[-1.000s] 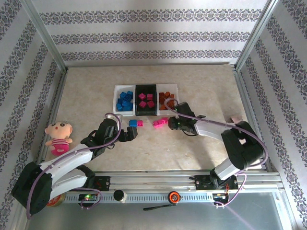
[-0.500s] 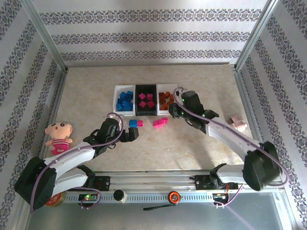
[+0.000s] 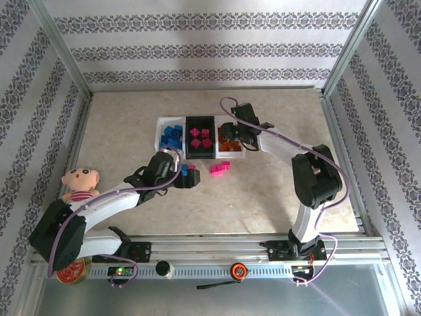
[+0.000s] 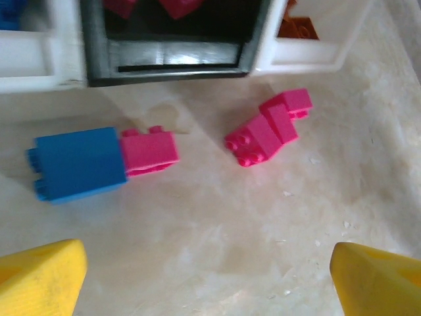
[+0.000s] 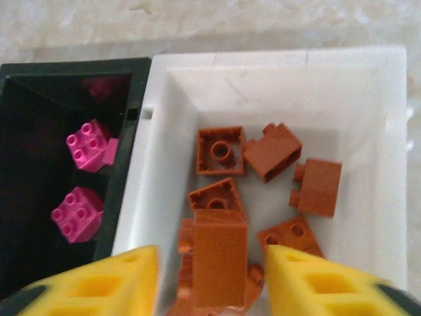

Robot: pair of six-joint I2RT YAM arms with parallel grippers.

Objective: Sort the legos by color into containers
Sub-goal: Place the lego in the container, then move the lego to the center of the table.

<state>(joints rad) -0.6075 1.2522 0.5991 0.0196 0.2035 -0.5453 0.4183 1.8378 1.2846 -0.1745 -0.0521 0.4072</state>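
Note:
My right gripper [image 3: 231, 132] [image 5: 210, 284] hangs over the right white tray [image 3: 238, 155] [image 5: 276, 59], jaws open. An orange-brown brick [image 5: 220, 255] sits between the fingers with a gap on either side, among several other orange-brown legos. The black tray [image 3: 200, 154] [image 5: 39, 72] holds pink legos [image 5: 91, 145], and the left white tray [image 3: 160, 138] holds blue ones. On the table in front lie a blue brick [image 4: 79, 163] joined to a pink brick [image 4: 148, 150], and a small pink cluster [image 4: 266, 128] [image 3: 220, 169]. My left gripper [image 3: 188, 180] [image 4: 207, 283] stands open just short of them, holding nothing.
A doll in a pink dress [image 3: 80, 185] lies at the left side of the table. A round red tin [image 3: 69, 273] sits by the left arm's base. Metal frame posts and patterned walls enclose the table.
The right arm swung from the table in front of the trays to above the right white tray, and its jaws opened off the orange-brown brick. The left gripper edged toward the blue brick.

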